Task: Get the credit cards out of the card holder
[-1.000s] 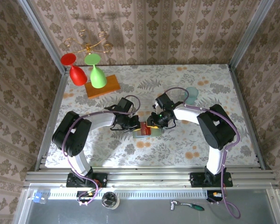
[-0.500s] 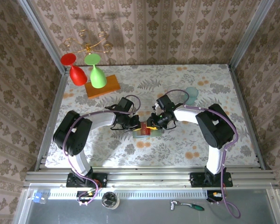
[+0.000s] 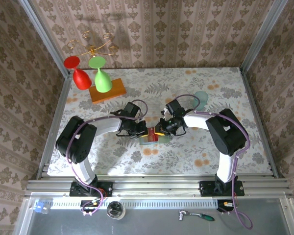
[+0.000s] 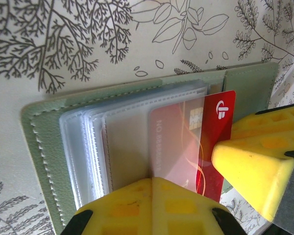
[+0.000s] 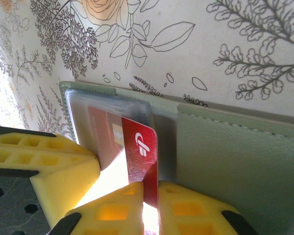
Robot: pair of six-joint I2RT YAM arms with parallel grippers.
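Right wrist | right gripper (image 5: 123, 182) closing on glossy red card (image 5: 141, 147) | left gripper (image 4: 152, 205) closed, pressing stitched sage card holder (image 4: 39, 132)

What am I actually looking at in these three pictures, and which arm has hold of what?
Two robot arms are bolted at the near edge of a flowered table. The wide picture looks down from above and behind them. The two close-ups come from a camera on each wrist, so the yellow foam blocks you see there are pincer fingers. In the middle of the table lies the open green card holder. The left pincer is shut and seems to press down on the holder's clear sleeves. The right pincer is closing on the red card, which sticks partly out of its sleeve. Farther back stand a red glass and a green glass, an orange block and a teal cup.
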